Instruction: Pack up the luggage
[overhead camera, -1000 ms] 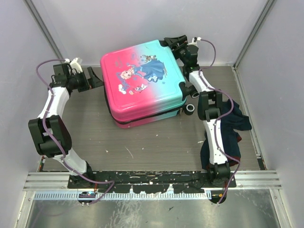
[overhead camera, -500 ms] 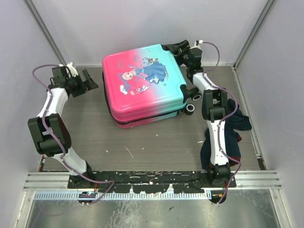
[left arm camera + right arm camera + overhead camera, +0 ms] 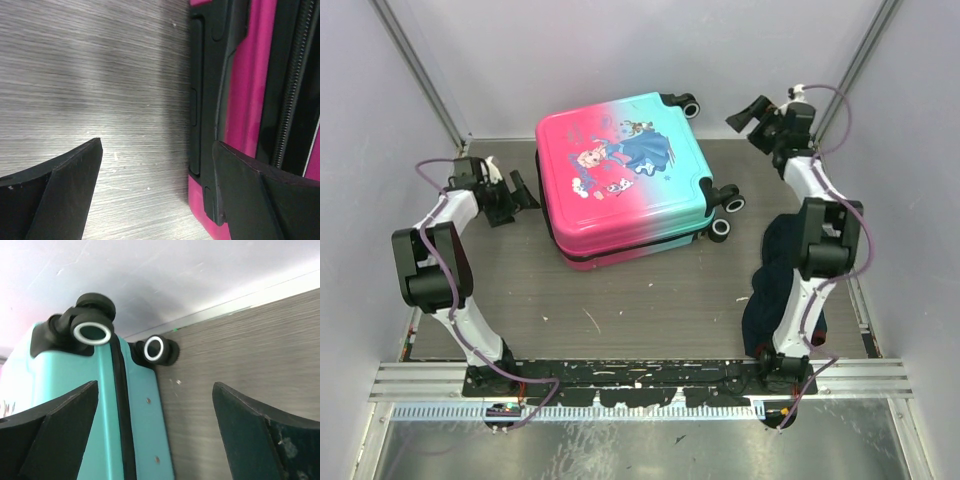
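Left gripper [image 3: 518, 192], jaws spread and empty, hangs just left of the princess suitcase [image 3: 620, 180], facing its pink side. It lies shut and flat, its length running left to right, at the table's [image 3: 650, 300] far middle. Right gripper [image 3: 748, 112], likewise spread and empty, stands farther off.

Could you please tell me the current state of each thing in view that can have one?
luggage: shut, lying flat on the table, print side up.
cloth: heaped on the table, outside the luggage.
left gripper: open, empty, beside the luggage's pink end.
right gripper: open, empty, near the luggage's wheel end.
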### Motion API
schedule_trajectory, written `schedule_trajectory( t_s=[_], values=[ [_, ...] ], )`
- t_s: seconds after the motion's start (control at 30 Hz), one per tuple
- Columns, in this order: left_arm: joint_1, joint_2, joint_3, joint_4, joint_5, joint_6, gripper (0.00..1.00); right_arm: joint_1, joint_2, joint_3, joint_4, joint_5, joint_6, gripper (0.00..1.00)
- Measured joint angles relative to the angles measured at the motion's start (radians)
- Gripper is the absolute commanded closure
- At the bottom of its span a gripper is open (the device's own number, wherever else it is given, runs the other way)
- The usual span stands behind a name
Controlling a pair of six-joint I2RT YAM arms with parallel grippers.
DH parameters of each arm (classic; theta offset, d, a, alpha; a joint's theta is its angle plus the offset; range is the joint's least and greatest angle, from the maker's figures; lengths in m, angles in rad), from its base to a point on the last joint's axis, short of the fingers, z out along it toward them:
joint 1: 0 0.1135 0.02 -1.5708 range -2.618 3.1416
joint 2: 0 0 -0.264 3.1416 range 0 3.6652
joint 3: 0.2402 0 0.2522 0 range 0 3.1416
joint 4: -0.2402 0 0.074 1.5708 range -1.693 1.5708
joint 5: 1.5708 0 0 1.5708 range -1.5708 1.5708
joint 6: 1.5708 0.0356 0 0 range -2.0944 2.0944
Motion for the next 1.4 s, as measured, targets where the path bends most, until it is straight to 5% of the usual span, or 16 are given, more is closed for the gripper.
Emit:
schedule_trajectory(
  t_s=[0.37, 0.57, 0.87, 1.07, 1.4],
  values=[
    [-0.042, 0.001, -0.032, 0.06, 0.008, 0.003, 0.12, -0.096, -0.692, -0.409, -0.051, -0.014, -0.501, 0.0],
    [-0.049, 0.0, -0.033, 0.064, -0.008, 0.005, 0.12, -0.092, -0.945, -0.616, -0.14, -0.162, -0.706, 0.18],
    [-0.054, 0.003, -0.033, 0.064, -0.016, -0.025, 0.16, 0.19, -1.204, -1.073, -0.167, -0.13, -0.717, 0.27],
    [-0.058, 0.007, -0.033, 0.066, -0.012, -0.047, 0.16, 0.325, -1.116, -1.263, 0.074, 0.039, -0.683, 0.37],
    [-0.077, 0.008, -0.046, 0.077, -0.015, -0.038, 0.19, 0.352, -0.864, -1.367, 0.479, 0.148, -0.702, 0.6]
  ],
)
